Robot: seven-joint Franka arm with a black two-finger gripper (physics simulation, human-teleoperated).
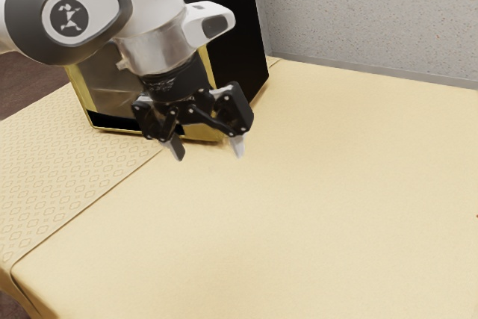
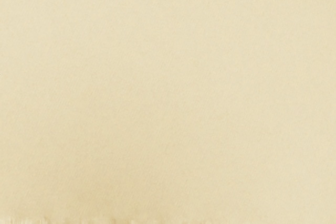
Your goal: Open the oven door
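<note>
My gripper (image 1: 209, 151) hangs low over the tablecloth in the exterior view, its two fingertips wide apart with nothing between them. Behind it stands the oven (image 1: 237, 42), a box with a black side and a yellow-gold edged front. The oven's door (image 1: 112, 95) is partly covered by my arm and hand; its handle cannot be made out, and how far the door stands from the body is hidden.
A pale yellow cloth covers the table (image 1: 321, 184), and its plain surface also lies below my hand in the wrist view. Behind the table rises a speckled grey wall (image 1: 373, 16). A patterned cloth strip (image 1: 60, 166) runs along the exterior view's left.
</note>
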